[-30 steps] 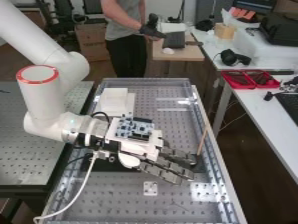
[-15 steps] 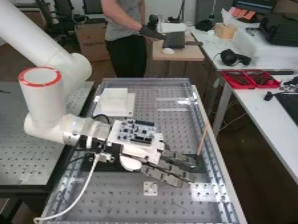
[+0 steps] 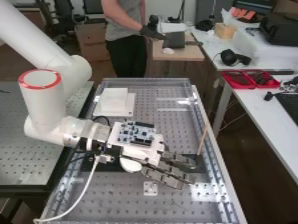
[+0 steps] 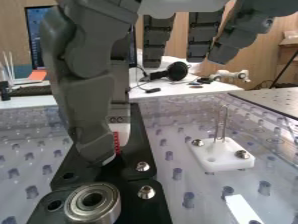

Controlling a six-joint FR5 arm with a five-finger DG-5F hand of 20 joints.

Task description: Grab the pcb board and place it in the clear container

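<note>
The stacked block (image 3: 116, 98) stands behind the hand (image 3: 148, 153), the small plate (image 3: 151, 189) in front.

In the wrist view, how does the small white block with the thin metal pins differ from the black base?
The white block is small and compact; the black base is larger and longer. The block has thin upright metal pins, while the base carries a squat round metal fitting. Both lie flat and have round-headed metal screws.

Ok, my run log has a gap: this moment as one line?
hand: open | position: over black plate | white block: apart from hand
</note>
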